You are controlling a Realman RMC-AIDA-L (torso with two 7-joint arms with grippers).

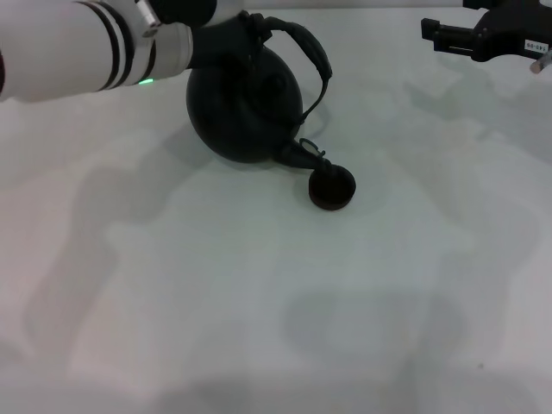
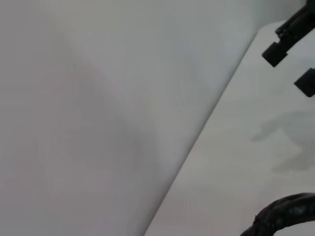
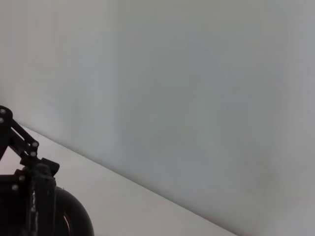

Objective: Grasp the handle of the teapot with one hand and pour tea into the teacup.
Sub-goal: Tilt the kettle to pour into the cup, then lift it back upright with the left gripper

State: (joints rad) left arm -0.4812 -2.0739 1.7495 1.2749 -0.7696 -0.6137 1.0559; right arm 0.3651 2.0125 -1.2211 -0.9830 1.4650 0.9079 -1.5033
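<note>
The black teapot (image 1: 246, 112) is tilted toward its spout (image 1: 297, 153), which hangs just over the rim of the small dark teacup (image 1: 331, 187). My left gripper (image 1: 248, 33) reaches in from the upper left and is shut on the arched handle (image 1: 315, 53) at its top. A piece of the handle shows in the left wrist view (image 2: 285, 216). The right wrist view shows the left gripper's linkage (image 3: 27, 157) clamped on the handle (image 3: 40, 201) above the teapot's body (image 3: 74, 219). My right gripper (image 1: 442, 36) hangs open and empty at the far right.
The white table (image 1: 259, 302) runs to a plain pale wall (image 3: 197, 73) at the back. The right gripper's fingertips (image 2: 275, 51) also show in the left wrist view, spread apart near the table's far edge.
</note>
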